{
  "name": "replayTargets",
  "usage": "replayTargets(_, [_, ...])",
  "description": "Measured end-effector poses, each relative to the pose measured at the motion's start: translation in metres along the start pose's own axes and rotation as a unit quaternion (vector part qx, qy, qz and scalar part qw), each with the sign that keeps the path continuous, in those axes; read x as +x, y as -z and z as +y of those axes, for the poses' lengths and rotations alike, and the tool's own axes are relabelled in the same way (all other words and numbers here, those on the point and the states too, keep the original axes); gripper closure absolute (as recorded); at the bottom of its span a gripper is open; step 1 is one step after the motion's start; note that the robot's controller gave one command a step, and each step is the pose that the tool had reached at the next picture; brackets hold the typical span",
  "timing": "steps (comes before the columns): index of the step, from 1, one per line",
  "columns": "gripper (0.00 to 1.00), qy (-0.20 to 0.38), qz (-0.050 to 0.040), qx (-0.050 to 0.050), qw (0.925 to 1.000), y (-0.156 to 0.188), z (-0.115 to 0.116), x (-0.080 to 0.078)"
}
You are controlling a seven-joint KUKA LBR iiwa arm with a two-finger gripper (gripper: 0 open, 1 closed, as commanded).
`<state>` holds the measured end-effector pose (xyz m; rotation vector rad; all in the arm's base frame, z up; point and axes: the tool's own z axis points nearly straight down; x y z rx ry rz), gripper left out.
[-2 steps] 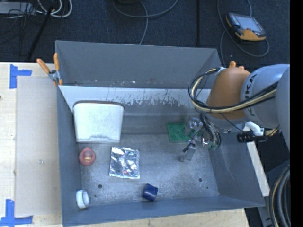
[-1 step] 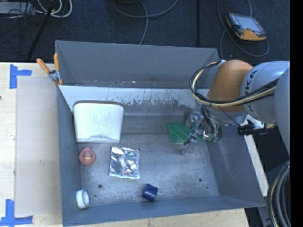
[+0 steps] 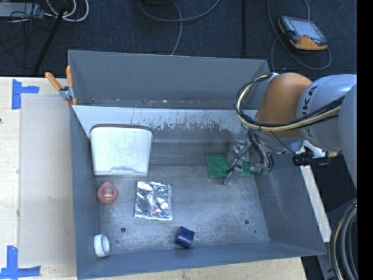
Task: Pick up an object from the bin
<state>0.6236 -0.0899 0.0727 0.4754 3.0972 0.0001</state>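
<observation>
Six loose things lie scattered in the grey bin, and from the camera view we count them well apart from one another, which leaves room to come down on any one without knocking a neighbour. At the back left a white tub sits mouth down against the wall. Just in front of it lies a pink round thing, with a crinkled silver foil packet beside it. Near the front wall we see a small white roll in the left corner and a dark blue cap toward the middle.

The sixth, a flat green piece, lies right of centre, and the claw is down over its right part, low by the bin floor. Green shows on both sides of the claw, so we judge this to be the thing it is set on. We cannot tell whether the claw is wide or narrow, nor whether it grips the piece. The arm bends down steeply from the right, its orange cover above the bin's right wall, which we judge lets the claw come at so thin a thing from above.
</observation>
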Motion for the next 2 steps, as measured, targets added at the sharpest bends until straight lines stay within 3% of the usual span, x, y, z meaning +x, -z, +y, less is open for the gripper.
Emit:
replayTargets(1, [1.0, 0.02, 0.0002, 0.0, 0.9998, 0.117, -0.002, 0.031])
replayTargets(2, [1.0, 0.229, 0.0, -0.001, 0.9734, 0.188, 0.031, 0.039])
